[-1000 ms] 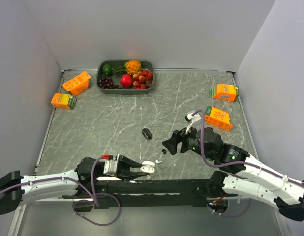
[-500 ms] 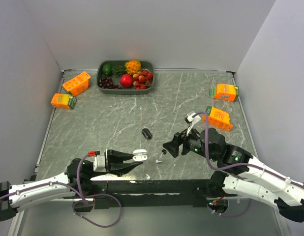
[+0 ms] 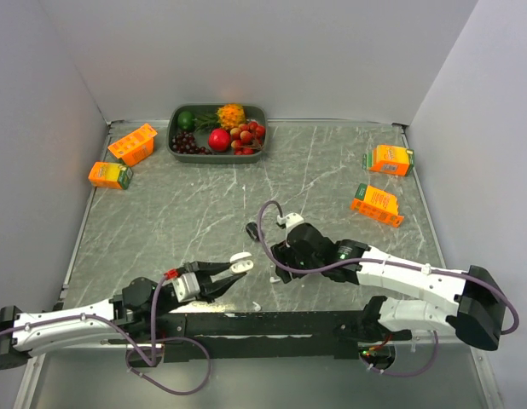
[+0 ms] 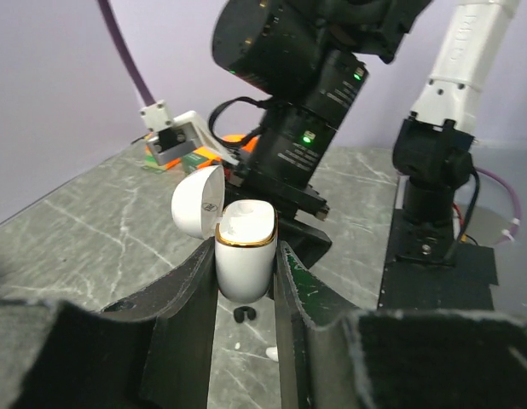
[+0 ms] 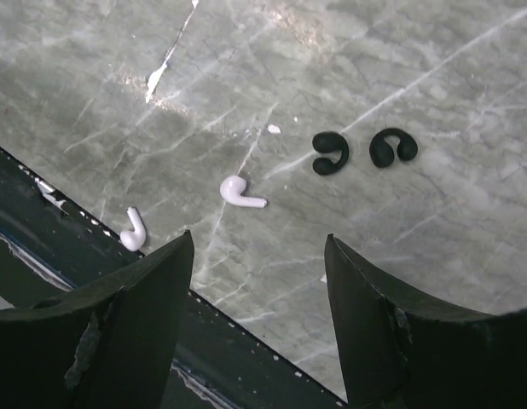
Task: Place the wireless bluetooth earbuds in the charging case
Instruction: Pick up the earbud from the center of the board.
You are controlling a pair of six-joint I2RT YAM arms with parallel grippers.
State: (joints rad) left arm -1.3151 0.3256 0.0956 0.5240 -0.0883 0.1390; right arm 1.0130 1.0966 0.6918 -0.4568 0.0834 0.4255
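Note:
My left gripper (image 4: 246, 274) is shut on the white charging case (image 4: 244, 256), held upright with its gold-rimmed mouth up and its lid (image 4: 198, 200) hinged open. In the top view the case (image 3: 240, 262) hangs near the table's front edge. Just right of it, my right gripper (image 3: 275, 257) points down at the table. In the right wrist view, that gripper (image 5: 259, 243) is open and empty. Beyond its tips lie two white earbuds (image 5: 240, 192) (image 5: 132, 232) and two black C-shaped earbuds (image 5: 331, 154) (image 5: 391, 146). Under the case, a black bud (image 4: 242, 313) and a white one (image 4: 272, 351) show.
A dark oval object (image 3: 251, 229) lies on the marble just left of my right wrist. A grey fruit tray (image 3: 214, 157) stands at the back. Orange cartons sit at the left (image 3: 132, 143) (image 3: 110, 175) and right (image 3: 389, 158) (image 3: 377, 204). The black front rail (image 5: 101, 281) borders the earbuds.
My right arm has swung left and down over the earbuds near the front edge, its jaws narrowing a little. The left gripper has shifted with the case still in it.

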